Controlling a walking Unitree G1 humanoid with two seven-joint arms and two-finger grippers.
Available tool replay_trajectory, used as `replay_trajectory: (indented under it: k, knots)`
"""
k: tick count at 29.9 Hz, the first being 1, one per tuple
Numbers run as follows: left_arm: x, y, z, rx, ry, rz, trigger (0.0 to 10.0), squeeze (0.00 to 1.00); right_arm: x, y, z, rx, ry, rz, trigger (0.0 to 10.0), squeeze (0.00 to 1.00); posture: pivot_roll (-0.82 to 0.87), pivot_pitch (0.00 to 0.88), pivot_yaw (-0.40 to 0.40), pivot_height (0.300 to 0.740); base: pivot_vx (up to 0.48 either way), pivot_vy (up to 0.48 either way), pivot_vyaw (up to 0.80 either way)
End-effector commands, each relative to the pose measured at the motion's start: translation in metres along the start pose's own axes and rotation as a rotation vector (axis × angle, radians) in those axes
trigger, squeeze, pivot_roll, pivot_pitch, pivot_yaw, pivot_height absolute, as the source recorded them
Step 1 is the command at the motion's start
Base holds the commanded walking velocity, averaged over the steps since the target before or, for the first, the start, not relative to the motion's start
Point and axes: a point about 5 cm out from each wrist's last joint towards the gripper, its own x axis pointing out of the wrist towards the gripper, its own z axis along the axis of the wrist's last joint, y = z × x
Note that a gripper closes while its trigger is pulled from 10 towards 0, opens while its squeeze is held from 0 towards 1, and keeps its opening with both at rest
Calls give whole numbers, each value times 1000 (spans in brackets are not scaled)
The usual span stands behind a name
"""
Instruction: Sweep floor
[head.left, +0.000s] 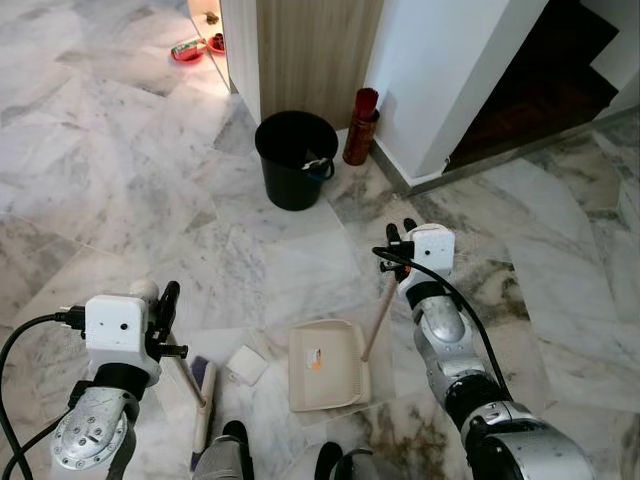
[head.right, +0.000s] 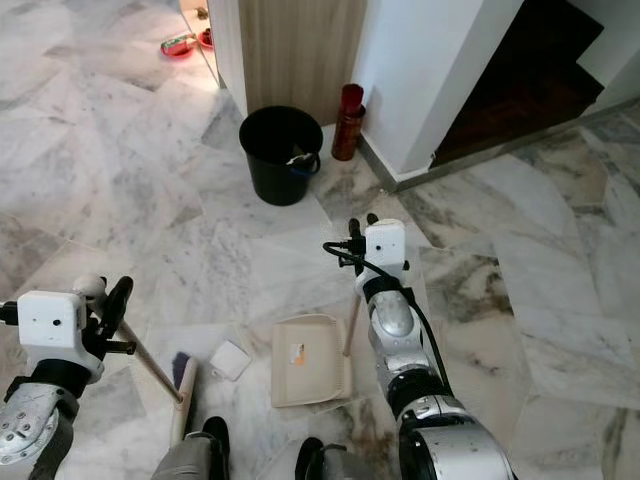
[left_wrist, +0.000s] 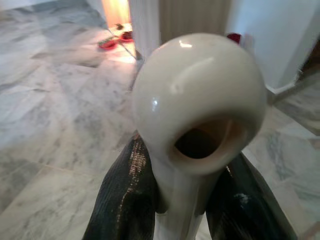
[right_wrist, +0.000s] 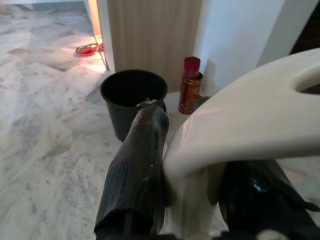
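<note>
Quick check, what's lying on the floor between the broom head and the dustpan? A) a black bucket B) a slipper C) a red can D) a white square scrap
D: a white square scrap lies on the marble between the broom head and the dustpan; the black bucket stands farther off by the wall.

A polished, veined marble floor is seen. The dustpan looks to be matt cream plastic, the broom's grip glossy cream plastic. The bucket appears smooth black plastic. Pale wood grain marks the panel; the arms are brushed silver metal.
</note>
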Motion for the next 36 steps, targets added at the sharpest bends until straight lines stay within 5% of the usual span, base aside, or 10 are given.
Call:
replay_trajectory:
  k: [1, 14, 24, 30, 36]
  knots:
    - [-3, -4, -4, -20, 38, -39, 10000, 0, -9, 0, -14, -14, 48, 8, 10000, 0, 172, 348, -143, 740, 0, 0, 0]
    - [29, -20, 19, -56, -63, -154, 10000, 0, -12, 1, -17, 29, 68, 0, 10000, 0, 166, 363, -140, 740, 0, 0, 0]
    - [39, -32, 31, -284, -91, -244, 10000, 0, -9, -4, -16, 50, 82, -13, 10000, 0, 163, 348, -143, 740, 0, 0, 0]
    - [41, -21, 43, -393, -159, -187, 10000, 0, -9, -3, -16, 53, 90, -11, 10000, 0, 167, 330, -143, 740, 0, 0, 0]
    - [41, -7, 57, -359, -206, -144, 10000, 0, -1, -2, -9, 72, 84, -21, 10000, 0, 175, 284, -145, 740, 0, 0, 0]
